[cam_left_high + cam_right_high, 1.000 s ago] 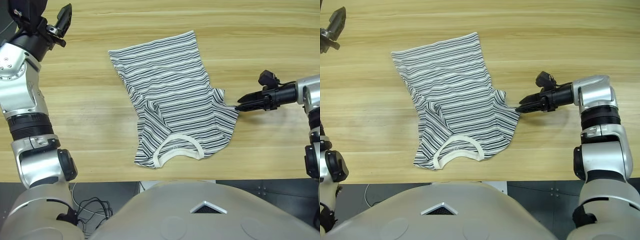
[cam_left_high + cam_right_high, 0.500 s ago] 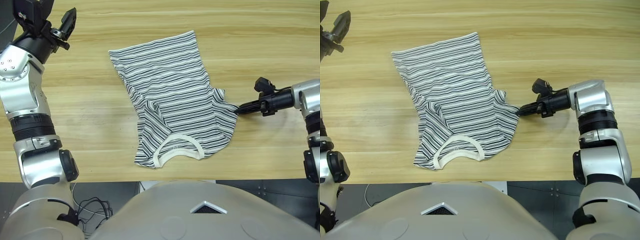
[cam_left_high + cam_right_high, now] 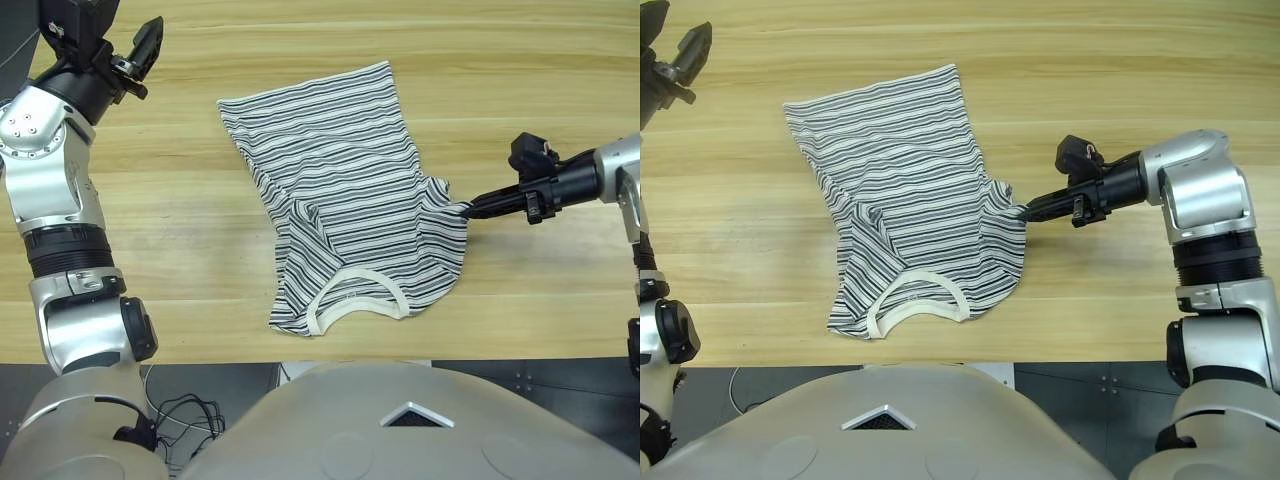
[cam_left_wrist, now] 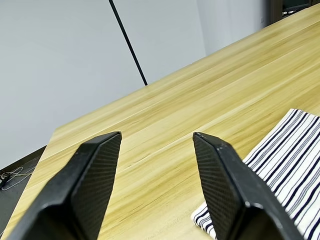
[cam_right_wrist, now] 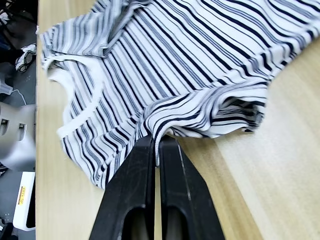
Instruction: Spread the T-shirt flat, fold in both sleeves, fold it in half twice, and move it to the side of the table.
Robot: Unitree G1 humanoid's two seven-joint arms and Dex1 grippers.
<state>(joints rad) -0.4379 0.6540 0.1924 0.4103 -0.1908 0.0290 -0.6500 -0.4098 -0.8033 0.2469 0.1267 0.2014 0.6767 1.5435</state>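
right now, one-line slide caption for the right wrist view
Right end effector shut on the striped T-shirt edge, over the wooden table.

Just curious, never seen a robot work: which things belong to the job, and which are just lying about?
Job: T-shirt; right gripper, shut on its edge; left gripper, open, clear of it; table.
Lying about: cables on the floor.

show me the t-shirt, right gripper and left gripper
T-shirt (image 3: 340, 190): left eye view, middle of striped body
right gripper (image 3: 473, 211): left eye view, fingertips at the sleeve
left gripper (image 4: 156, 137): left wrist view, between the fingertips
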